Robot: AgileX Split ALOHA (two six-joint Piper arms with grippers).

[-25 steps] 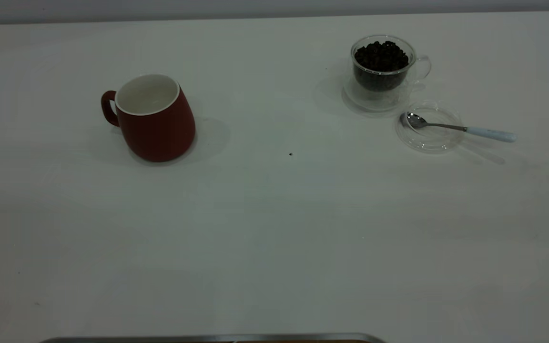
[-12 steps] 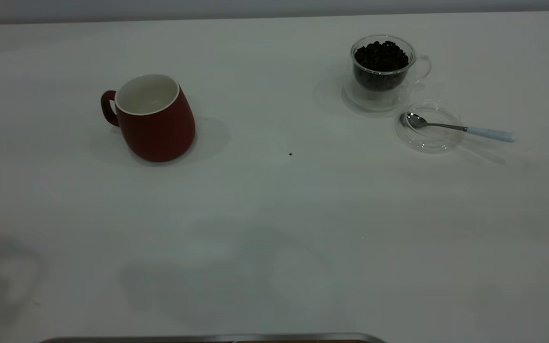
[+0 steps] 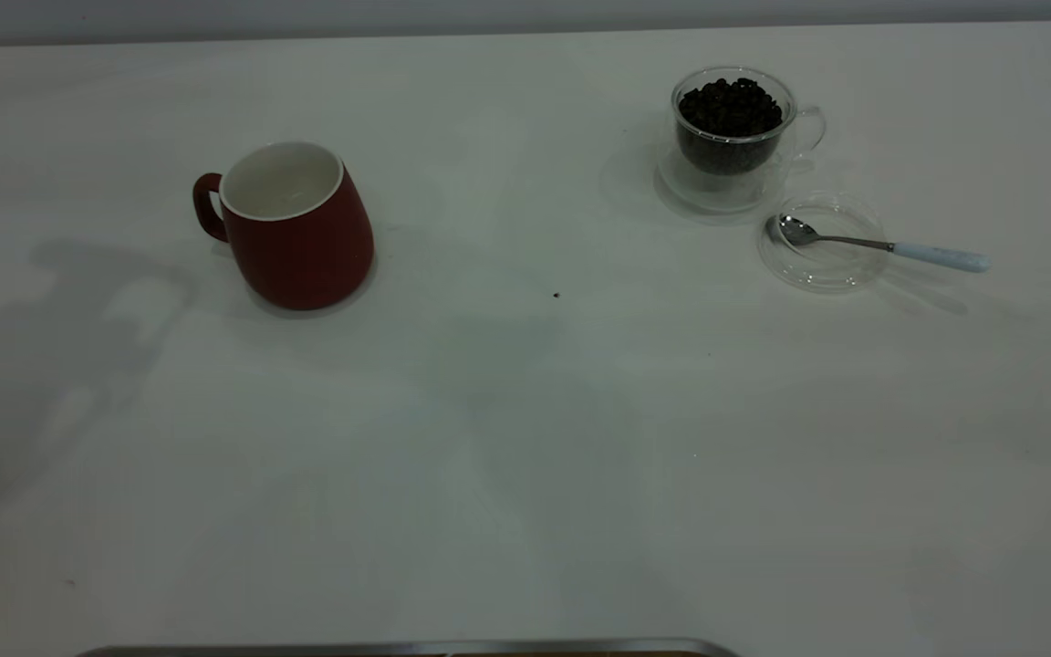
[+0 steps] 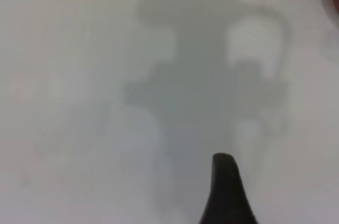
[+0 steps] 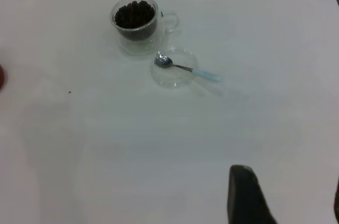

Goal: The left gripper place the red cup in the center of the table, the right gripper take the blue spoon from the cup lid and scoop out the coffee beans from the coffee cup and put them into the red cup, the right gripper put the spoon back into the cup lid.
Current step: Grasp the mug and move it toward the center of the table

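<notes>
While the red cup (image 3: pixel 293 228) stands upright on the left half of the table (image 3: pixel 525 438), handle turned away from the coffee cup (image 3: pixel 733 128), the left tool (image 4: pixel 226 189) hangs above bare table nearby, its jaws open.

You get very little of the robot's body here. The left gripper (image 4: pixel 226 192) shows you one matte black finger, broad at its base and narrowing to a rounded tip. The right gripper (image 5: pixel 288 197) gives you a similar black wedge, with what may be its second finger alongside it.
</notes>
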